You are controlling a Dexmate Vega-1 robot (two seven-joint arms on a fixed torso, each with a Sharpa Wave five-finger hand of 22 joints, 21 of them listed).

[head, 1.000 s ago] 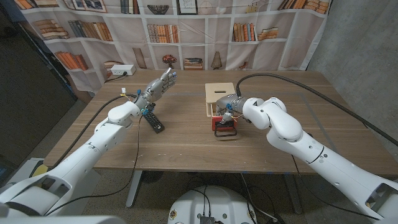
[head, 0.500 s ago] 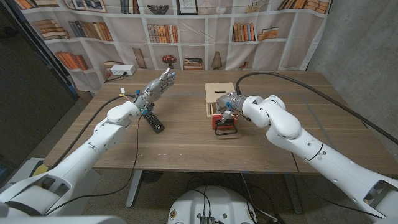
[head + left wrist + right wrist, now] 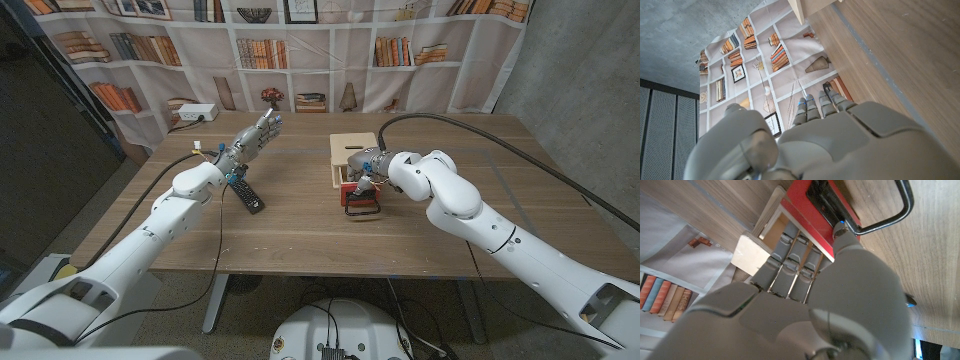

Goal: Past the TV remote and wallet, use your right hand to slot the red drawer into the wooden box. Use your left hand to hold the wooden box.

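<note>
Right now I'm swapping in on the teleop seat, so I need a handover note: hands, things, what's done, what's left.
Right hand grips the red drawer at the wooden box's open front; the drawer still sticks out, its black handle toward the robot.
Left hand is raised over the table with fingers apart, holding nothing, well away from the box, near the TV remote.
Done: drawer brought to the opening.
Left: hold the box with the left hand, push the drawer fully in.
</note>
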